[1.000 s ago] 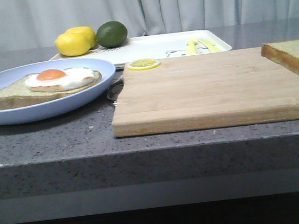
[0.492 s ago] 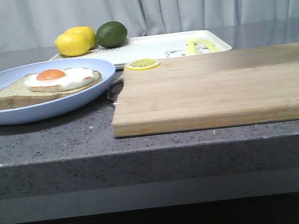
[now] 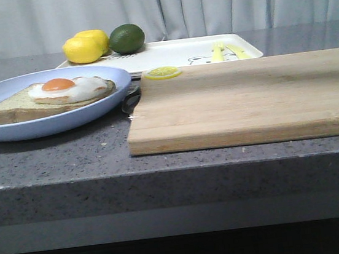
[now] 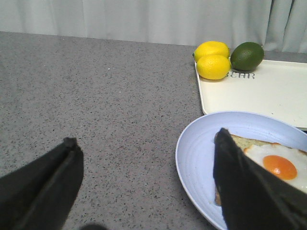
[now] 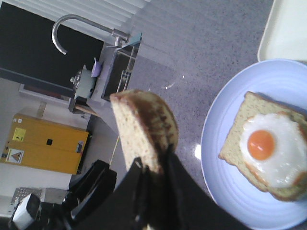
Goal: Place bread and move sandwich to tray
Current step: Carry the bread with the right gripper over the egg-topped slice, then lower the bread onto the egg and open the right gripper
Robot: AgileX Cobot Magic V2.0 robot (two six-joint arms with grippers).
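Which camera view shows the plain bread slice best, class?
The right wrist view: the bread stands clamped in the right gripper, above the plate, crust and face visible. The front view and left wrist view show none of it.

On the speckled grey stone worktop (image 3: 68,155) sits a round pale-blue plate (image 3: 8,125) carrying brown-crusted toast topped with a fried egg (image 3: 60,93) (orange yolk facing up). Just beside it lies a bare rectangular wooden cutting board (image 3: 247,102) with a yellow lemon slice (image 3: 162,73) at its far corner. Behind is a shallow white rectangular tray (image 3: 167,54) holding yellow utensils (image 3: 225,51), two yellow lemons (image 3: 85,47) and a dark green lime (image 3: 126,38).
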